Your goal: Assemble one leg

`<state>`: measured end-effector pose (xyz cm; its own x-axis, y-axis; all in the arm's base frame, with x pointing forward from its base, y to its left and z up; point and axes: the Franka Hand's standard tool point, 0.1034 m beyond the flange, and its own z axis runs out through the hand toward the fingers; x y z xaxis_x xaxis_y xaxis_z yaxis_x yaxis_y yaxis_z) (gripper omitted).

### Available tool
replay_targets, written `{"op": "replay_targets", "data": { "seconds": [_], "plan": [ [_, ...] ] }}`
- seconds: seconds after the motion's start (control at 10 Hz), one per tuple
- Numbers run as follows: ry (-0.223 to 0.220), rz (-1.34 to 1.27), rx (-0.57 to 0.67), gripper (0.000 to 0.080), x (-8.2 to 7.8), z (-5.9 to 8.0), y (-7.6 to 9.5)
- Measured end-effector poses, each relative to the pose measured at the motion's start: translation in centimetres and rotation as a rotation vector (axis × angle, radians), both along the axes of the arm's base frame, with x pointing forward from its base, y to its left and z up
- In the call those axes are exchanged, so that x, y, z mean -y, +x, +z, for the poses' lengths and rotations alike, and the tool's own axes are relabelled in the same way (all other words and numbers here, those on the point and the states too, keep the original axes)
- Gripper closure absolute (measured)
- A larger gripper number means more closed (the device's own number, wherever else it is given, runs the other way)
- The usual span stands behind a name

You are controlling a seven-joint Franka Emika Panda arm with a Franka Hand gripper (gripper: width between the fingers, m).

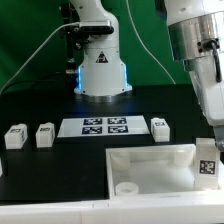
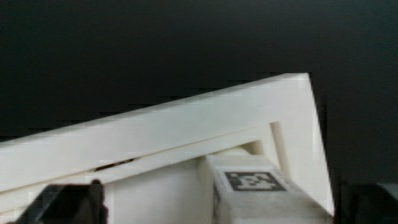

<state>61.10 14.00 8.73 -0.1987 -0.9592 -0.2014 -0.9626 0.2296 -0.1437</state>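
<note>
The white tray-like part (image 1: 150, 165) lies at the front right of the table, with a round socket (image 1: 127, 188) near its front. One leg (image 1: 207, 165), a small white block with a tag, stands at the tray's corner on the exterior view's right, right under my gripper (image 1: 206, 148). In the wrist view the same leg (image 2: 260, 182) sits inside the tray corner (image 2: 196, 125) between my fingers. My gripper (image 2: 228, 208) is open. One dark finger (image 2: 71, 205) stands well clear of the leg, and the other (image 2: 381, 200) is close beside it.
Three more legs lie on the black table: two at the exterior view's left (image 1: 14, 136) (image 1: 44, 134) and one to the right of the marker board (image 1: 160, 127). The marker board (image 1: 105, 126) lies in the middle. The robot base (image 1: 100, 70) is behind it.
</note>
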Motion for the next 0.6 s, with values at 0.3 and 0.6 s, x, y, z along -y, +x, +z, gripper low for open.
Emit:
{"op": "replay_targets", "data": {
  "seconds": [0.3,0.6],
  "plan": [
    [-0.001,0.004,0.0,0.0151,0.0,-0.06,-0.02],
    [-0.002,0.007,0.0,0.0151,0.0,-0.1,-0.03]
  ]
}}
